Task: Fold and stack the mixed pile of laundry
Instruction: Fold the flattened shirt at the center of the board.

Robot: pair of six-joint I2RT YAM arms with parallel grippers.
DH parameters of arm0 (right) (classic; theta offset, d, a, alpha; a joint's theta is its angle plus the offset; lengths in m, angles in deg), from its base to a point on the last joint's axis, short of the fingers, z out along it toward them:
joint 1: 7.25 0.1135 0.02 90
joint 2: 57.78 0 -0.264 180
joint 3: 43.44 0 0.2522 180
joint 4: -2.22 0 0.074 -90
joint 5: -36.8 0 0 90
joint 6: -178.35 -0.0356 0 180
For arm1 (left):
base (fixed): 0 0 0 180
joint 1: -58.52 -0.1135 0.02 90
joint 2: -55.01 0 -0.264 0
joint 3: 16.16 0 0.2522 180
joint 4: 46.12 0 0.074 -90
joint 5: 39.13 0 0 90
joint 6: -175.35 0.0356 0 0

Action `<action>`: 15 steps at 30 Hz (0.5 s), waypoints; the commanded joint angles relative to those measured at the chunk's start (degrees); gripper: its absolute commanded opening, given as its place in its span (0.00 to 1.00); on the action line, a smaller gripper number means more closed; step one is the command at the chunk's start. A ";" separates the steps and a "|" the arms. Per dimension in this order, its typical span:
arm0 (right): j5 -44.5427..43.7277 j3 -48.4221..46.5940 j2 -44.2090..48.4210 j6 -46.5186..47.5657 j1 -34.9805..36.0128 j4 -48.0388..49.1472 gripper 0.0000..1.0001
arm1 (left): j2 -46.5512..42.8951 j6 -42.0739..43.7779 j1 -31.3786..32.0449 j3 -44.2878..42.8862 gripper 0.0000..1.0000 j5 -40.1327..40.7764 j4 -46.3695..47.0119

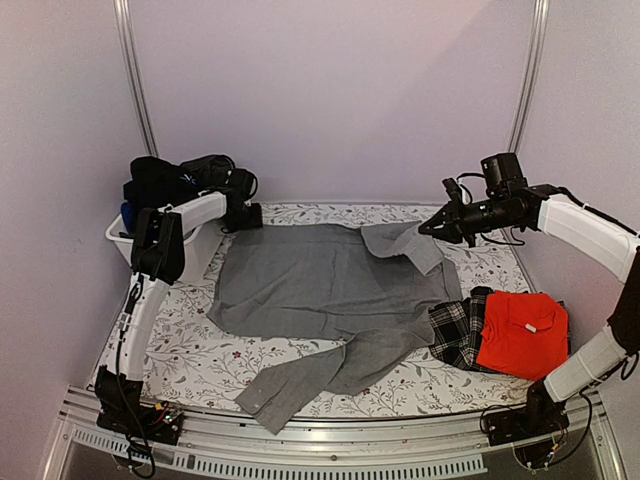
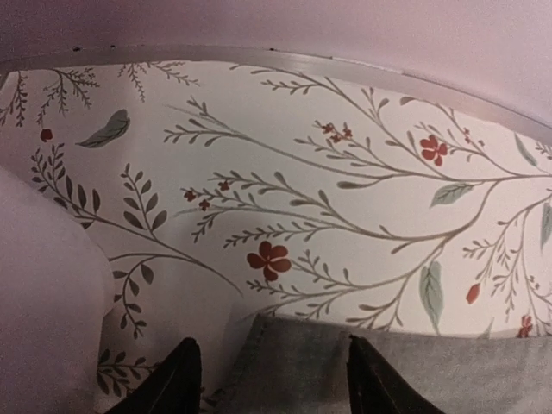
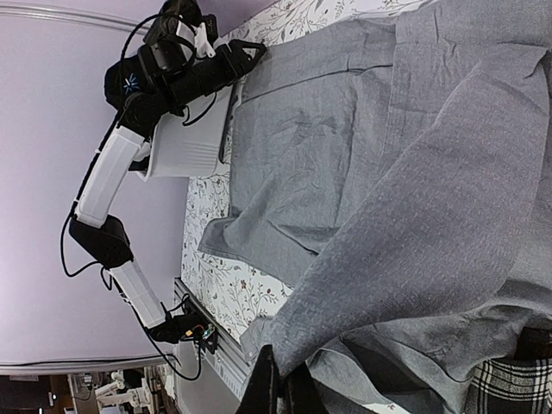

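A grey long-sleeved shirt lies spread flat across the middle of the floral table. My left gripper stands open at its back left corner. In the left wrist view that corner lies between the spread fingers. My right gripper is shut on one sleeve, held up over the shirt's back right. The right wrist view shows the sleeve pinched in the gripper. A red shirt rests on plaid cloth at the front right.
A white tub stands at the back left beside the left arm, holding a black garment and a blue piece. The shirt's other sleeve trails toward the front edge. Walls close the back and both sides.
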 commanded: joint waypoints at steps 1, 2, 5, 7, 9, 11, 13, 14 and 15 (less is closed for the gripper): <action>0.10 -2.04 -0.76 1.12 0.14 -1.49 0.00 | 0.57 -1.48 -2.23 -1.69 0.58 -3.83 5.66; 0.13 -2.08 -0.80 0.99 0.18 -1.51 0.00 | 0.74 -1.62 -2.24 -1.95 0.57 -3.79 6.03; -0.01 -2.41 -0.89 0.92 0.16 -1.76 0.00 | 2.39 -1.75 -2.33 -2.98 0.57 -1.66 4.86; -0.16 -2.70 -1.02 0.89 0.17 -2.06 0.00 | 3.03 -1.14 -2.26 -2.64 0.57 -0.17 4.39; -0.15 -2.90 -1.22 0.88 0.19 -2.24 0.00 | 3.46 -0.98 -2.54 -3.21 0.57 -0.13 3.78; 0.00 -3.01 -1.49 0.95 0.14 -2.21 0.00 | 3.52 -0.75 -2.63 -3.48 0.57 0.44 4.19; 0.20 -3.31 -1.89 0.95 0.15 -2.43 0.00 | 3.79 -0.81 -2.88 -3.88 0.56 -0.41 4.34; 0.18 -3.55 -2.18 1.03 0.11 -2.54 0.00 | 3.92 -1.00 -2.98 -3.96 0.55 -0.70 4.12; 0.11 -3.80 -2.48 1.21 0.14 -2.64 0.00 | 4.04 -1.21 -3.18 -4.03 0.54 -2.20 3.94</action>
